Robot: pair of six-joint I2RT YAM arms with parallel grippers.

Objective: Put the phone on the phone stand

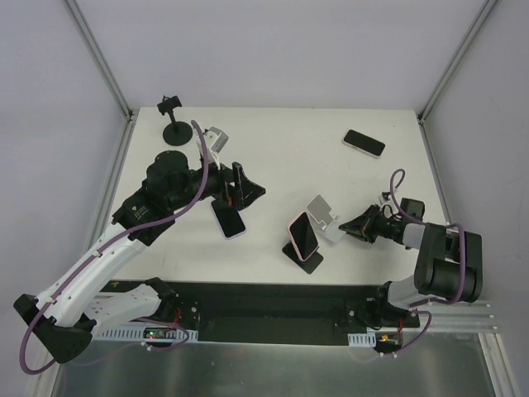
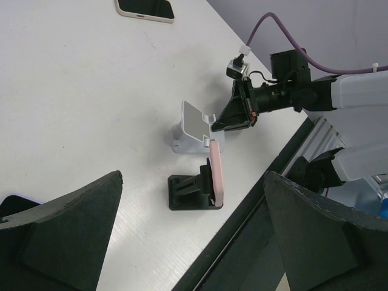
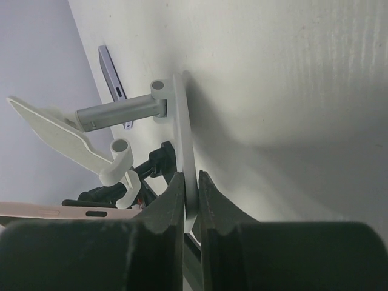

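A pink-edged phone [image 1: 304,234] leans upright on a black stand [image 1: 302,258] near the front middle; both show in the left wrist view, the phone [image 2: 216,177] and the stand [image 2: 188,193]. A white stand [image 1: 324,217] sits just right of it, bearing no phone. My right gripper [image 1: 349,224] is shut on the white stand's base plate [image 3: 183,151]. A second phone [image 1: 229,218] lies flat beneath my left gripper [image 1: 245,191], which is open and empty above the table. A third phone [image 1: 364,142] lies flat at the back right.
A black stand on a round base [image 1: 173,126] stands at the back left corner. Metal frame posts rise at both back corners. The table's front edge [image 2: 242,212] runs just past the black stand.
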